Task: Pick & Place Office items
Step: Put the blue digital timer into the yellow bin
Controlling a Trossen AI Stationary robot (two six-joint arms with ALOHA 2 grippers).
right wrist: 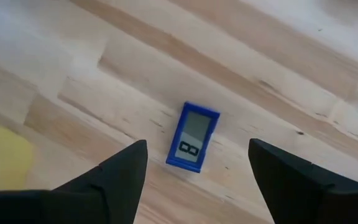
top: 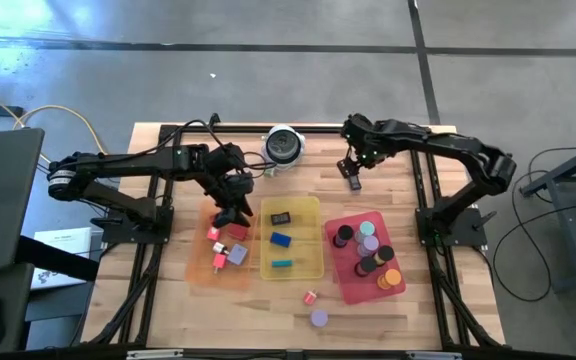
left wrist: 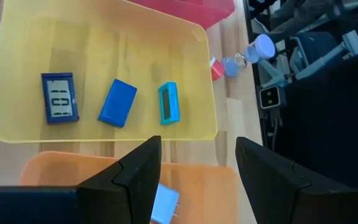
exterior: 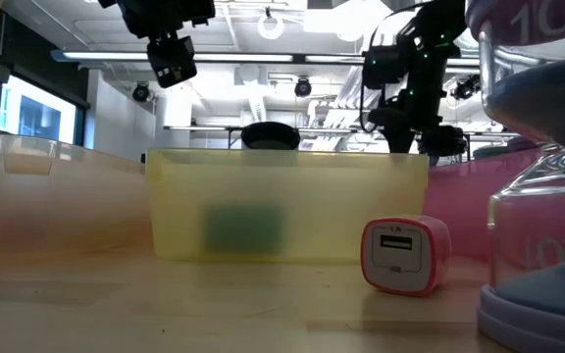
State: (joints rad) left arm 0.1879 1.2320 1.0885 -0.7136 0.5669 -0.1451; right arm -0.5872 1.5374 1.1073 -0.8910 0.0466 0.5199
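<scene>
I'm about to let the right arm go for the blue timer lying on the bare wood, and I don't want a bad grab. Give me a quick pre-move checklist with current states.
1. Right gripper open: ok.
2. Blue timer lies between the fingers' line, apart from them: ok.
3. Wood around the timer bare: ok.
4. Yellow tray has room beside its three pieces: ok.
5. Left gripper empty, over the orange tray, clear of the right arm: ok.
6. Gripper height above timer: cannot tell.

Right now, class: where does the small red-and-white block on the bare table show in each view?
High: red-and-white block, low centre, below the yellow tray.
Low: right of centre.
Left wrist: past the tray's corner.
Right wrist: absent.
Landmark: yellow tray.
</scene>
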